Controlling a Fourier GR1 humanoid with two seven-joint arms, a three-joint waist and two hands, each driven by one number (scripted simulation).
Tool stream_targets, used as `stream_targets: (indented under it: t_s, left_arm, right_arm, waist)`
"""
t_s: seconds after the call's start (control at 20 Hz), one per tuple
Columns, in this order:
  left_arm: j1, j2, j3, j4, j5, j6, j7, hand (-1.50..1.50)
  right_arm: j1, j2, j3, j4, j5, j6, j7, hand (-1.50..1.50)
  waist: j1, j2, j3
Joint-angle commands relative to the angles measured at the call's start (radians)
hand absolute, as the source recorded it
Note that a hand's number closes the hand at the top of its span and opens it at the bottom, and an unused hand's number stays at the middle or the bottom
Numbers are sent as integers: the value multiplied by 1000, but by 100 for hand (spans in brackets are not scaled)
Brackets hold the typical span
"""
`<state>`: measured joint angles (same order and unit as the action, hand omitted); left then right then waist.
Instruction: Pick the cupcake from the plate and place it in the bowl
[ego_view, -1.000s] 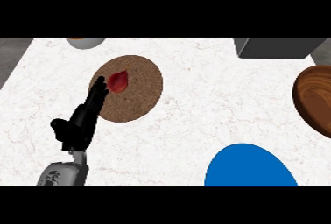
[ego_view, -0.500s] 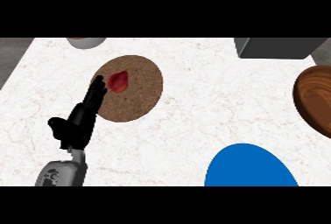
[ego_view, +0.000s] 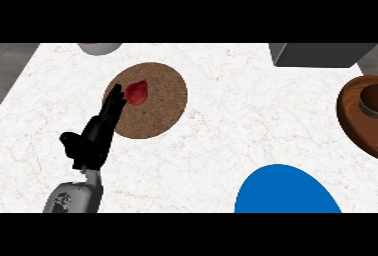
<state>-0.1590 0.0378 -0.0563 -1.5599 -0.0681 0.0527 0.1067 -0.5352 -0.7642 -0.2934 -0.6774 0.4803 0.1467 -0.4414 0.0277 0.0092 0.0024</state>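
on the counter's left: red fruit by an open hand

on the brown plate (ego_view: 159, 112), toward its left, the red fruit lies with its long axis running away and slightly right, narrow end farthest. the left hand (ego_view: 94, 142) is open, its straight fingers (ego_view: 114, 102) just beside it; touching or not, i cannot tell. well apart: wooden bowl (ego_view: 354, 120) far right, blue dish (ego_view: 284, 192) nearest, grey box (ego_view: 317, 54) and grey dish (ego_view: 100, 47) at the back.
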Motion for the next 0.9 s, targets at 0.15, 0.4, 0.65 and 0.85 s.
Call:
stream_targets:
  t_s: [0.15, 0.4, 0.65, 0.85]
  left_arm:
    - [-11, 26, 37, 16, 13, -13, -15, 0]
    - [-42, 24, 39, 36, 13, -14, -5, 0]
    - [7, 24, 25, -53, 17, -15, 42, 0]
    - [20, -28, -22, -47, -22, 25, 38, 0]
  right_arm:
    - [-69, -49, -54, 231, -54, 121, -251, -150]
    - [-87, -25, -156, 237, -165, 125, -314, -150]
    - [-157, -93, -209, 321, -217, 203, -258, -150]
    - [-128, -171, -251, 378, -268, 330, -246, -150]
  waist:
    - [-3, 1, 0]
    - [-19, -4, 0]
    - [-9, -5, -1]
    - [-15, -5, 0]
